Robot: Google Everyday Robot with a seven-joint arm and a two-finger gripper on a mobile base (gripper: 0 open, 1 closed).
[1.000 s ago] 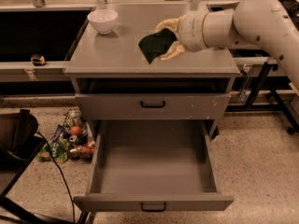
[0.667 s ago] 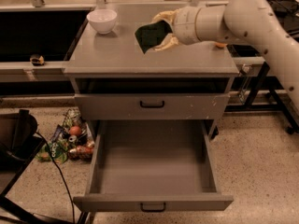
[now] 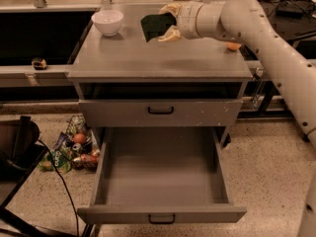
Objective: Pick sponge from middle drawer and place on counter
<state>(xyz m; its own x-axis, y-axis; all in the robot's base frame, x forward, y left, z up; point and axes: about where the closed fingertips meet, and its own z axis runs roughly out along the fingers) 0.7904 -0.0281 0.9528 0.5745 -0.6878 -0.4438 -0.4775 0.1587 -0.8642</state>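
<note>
Sponge (image 3: 155,24) is in the upper middle of the frame, held in the tool (image 3: 162,22). The two pale fingers (image 3: 169,9) are clenched on it, one at its upper edge and one at its lower edge, so the tool is grasping the sponge. The dark green face is turned to the camera and toward the left. The arm (image 3: 256,28) comes in from the right side of the frame.

The drawer (image 3: 160,214), the pulled-out one at the bottom of the frame, is open and I see nothing inside it. So the picking part looks done, in my judgement.

The sponge hangs over the back part of the bench (image 3: 163,63), just to the right of the white bowl (image 3: 107,21) and well apart from the orange ball (image 3: 233,46) at the right edge. It seems lifted a little above the surface, but I cannot tell this surely. What is left, I think, is to lower it and release it.
</note>
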